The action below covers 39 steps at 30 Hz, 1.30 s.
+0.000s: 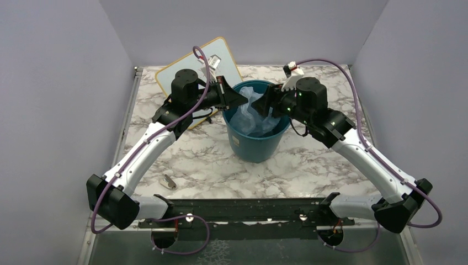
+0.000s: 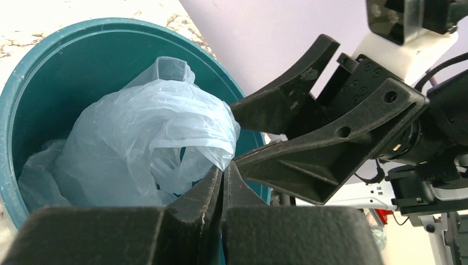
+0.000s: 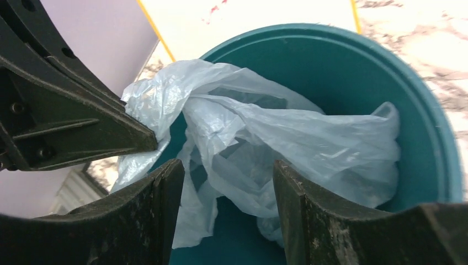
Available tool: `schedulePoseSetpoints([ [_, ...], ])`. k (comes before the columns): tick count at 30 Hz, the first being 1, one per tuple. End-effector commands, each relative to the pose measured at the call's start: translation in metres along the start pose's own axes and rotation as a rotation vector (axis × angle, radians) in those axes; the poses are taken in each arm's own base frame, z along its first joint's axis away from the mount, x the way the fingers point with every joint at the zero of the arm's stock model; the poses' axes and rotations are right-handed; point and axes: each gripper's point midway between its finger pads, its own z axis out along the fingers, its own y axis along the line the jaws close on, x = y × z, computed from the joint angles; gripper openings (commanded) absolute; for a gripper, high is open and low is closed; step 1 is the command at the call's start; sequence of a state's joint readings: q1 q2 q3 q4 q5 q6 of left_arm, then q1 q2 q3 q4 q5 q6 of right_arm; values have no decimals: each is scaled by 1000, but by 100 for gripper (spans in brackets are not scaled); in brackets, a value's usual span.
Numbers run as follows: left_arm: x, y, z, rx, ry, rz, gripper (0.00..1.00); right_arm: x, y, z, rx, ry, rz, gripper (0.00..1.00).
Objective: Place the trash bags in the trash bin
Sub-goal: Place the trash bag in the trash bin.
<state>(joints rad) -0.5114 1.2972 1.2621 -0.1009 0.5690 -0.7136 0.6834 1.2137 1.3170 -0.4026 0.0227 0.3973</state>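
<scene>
The trash bag (image 3: 287, 138) lies bunched inside the trash bin (image 1: 259, 146), which stands on the table (image 1: 187, 160) toward the middle of its far edge. One fold is raised inside the rim at the left arm's fingertips. Our left gripper (image 2: 223, 178) is closed at that fold, though we cannot tell whether film is nipped. Our right gripper (image 3: 226, 171) hangs spread above the heap. We judge both grippers should grip the bag's edge and pull it open outward over the rim.
</scene>
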Motion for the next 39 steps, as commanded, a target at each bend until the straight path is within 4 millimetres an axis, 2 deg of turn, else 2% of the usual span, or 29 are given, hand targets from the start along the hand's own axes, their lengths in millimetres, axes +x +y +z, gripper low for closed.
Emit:
schedulePoseSetpoints([
  [1,-11,-13,-3,41,-16,29,2,1,23,12,-115,0,99,66],
  [6,-12,-14,-5,41,-20,26,2,-7,11,35,-46,-68,170,66],
  [10,-14,-14,-8,27,-24,27,2,-13,6,49,-10,-80,183,61],
  [14,-15,-7,-15,-13,-36,34,2,-11,12,50,-52,-83,181,38],
  [18,-19,0,-21,-48,-49,47,2,-11,-9,37,53,-93,123,19],
  [20,-23,8,-24,-91,-49,61,2,-13,-18,26,89,-92,74,15],
  [22,-26,22,-28,-161,-38,93,1,-15,-23,16,91,-62,-6,14],
  [27,-24,69,-51,-381,-29,88,0,-13,-83,-12,277,23,-26,11],
  [30,-24,91,-68,-483,-36,94,0,-17,-113,-30,355,7,7,12],
  [36,-39,104,-91,-602,-64,171,0,-48,-158,-54,453,-108,74,12],
  [39,-39,114,-99,-660,-34,190,0,-53,-174,-61,522,-102,47,12],
])
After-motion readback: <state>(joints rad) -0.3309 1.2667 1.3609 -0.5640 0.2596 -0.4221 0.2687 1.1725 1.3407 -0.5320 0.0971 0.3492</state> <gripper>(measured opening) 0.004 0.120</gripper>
